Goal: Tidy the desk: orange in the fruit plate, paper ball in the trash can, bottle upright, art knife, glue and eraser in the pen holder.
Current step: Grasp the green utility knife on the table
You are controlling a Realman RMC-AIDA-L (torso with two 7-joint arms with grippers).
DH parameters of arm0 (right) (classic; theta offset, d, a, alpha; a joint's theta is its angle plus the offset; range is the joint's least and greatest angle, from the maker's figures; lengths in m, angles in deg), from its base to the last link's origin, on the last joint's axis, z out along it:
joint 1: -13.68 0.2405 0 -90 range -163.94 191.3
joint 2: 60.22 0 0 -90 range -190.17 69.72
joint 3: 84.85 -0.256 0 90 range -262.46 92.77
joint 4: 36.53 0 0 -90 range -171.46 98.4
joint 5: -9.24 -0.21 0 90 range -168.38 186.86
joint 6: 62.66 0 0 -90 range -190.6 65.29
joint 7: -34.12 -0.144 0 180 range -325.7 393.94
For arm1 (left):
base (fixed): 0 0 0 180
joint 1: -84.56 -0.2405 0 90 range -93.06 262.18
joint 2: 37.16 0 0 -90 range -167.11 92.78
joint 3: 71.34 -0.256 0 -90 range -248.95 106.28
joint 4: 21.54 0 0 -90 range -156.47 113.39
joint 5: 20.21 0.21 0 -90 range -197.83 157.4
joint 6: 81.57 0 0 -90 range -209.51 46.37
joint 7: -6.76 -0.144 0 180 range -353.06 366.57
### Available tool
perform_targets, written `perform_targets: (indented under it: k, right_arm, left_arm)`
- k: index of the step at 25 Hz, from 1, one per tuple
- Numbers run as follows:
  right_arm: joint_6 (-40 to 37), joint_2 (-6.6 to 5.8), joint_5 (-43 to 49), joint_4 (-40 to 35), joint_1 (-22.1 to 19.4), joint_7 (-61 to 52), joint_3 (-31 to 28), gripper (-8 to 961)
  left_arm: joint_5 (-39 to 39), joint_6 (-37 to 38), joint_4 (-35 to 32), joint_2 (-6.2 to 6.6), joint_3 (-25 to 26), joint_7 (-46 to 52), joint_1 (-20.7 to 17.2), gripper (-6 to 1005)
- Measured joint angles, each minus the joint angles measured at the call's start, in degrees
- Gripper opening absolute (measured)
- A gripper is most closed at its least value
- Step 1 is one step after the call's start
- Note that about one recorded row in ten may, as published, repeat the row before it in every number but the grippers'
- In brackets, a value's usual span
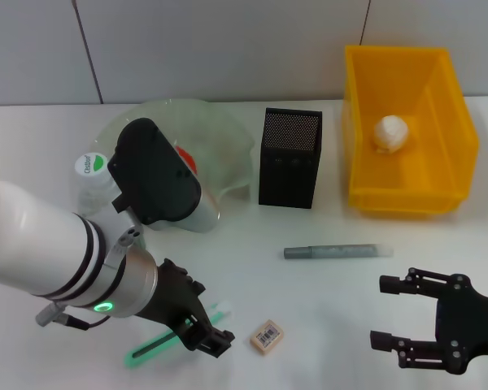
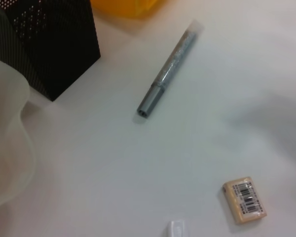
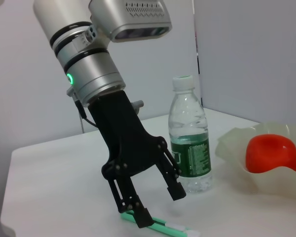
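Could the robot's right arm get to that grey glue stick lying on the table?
Probably yes. The right gripper sits open just in front of the glue stick, with only bare table between them; the eraser lies off to the side.

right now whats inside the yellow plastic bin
A white crumpled paper ball lies on the floor of the yellow plastic bin. The bin's near wall hides the front strip of its floor.

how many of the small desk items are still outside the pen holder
3: the art knife under the left claw, the eraser beside it, and the glue in front of the pen holder.
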Motion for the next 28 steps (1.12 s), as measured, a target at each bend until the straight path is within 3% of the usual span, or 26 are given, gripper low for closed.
perform_targets:
  k: [17, 18, 28]
  right_arm:
    - [-0.6, 0.64, 1.4, -0.1, -0.1, 0.0, 0.0, 774]
    - [-0.6, 0.73, 1.4, -0.2, -0.2, 0.0, 0.0, 775]
    - [-0.6, 0.91, 1.4, -0.2, -0.2, 0.1, -0.1, 774]
  left_arm:
    - [0.7, -0.4, 6.6, 0.0, 0.1, 0.4, 4.6, 715]
    - [1.5, -1.0, 7.4, 0.0, -0.1, 0.3, 4.9, 597]
    - [2.3, -1.4, 9.5, 0.0, -0.5, 0.2, 5.9, 587]
